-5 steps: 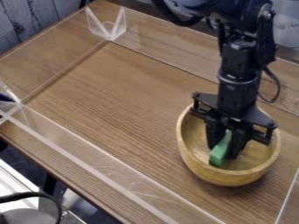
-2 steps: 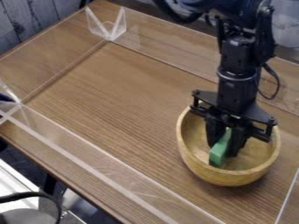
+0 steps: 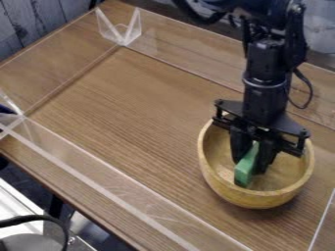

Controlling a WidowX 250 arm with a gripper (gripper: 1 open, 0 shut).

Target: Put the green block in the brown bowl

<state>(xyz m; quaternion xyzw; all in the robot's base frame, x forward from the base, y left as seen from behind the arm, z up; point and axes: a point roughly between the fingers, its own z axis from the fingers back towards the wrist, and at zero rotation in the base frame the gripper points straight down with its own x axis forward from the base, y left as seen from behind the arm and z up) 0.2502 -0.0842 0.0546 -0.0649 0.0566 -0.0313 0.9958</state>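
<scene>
The gripper (image 3: 257,162) points straight down into the brown bowl (image 3: 216,167), which stands near the right corner of the wooden table (image 3: 118,108). Its jaws are closed on the green block (image 3: 246,169), one dark finger on each long side, and the block stands nearly upright between them with its lower end down inside the bowl. From this view I cannot tell for sure if that lower end already touches the bottom of the bowl or hangs just above it. The block looks like a small, stiff and light bar with a matte surface, so I judge it will not slip easily and needs only a gentle squeeze; it should not break if it falls the short way to the wood. The best place to hold it is across its narrow width, near the middle of its length, as it is held now. The low transparent walls (image 3: 78,162) around the table are well apart from the bowl, except the right one, which is close to it.
</scene>
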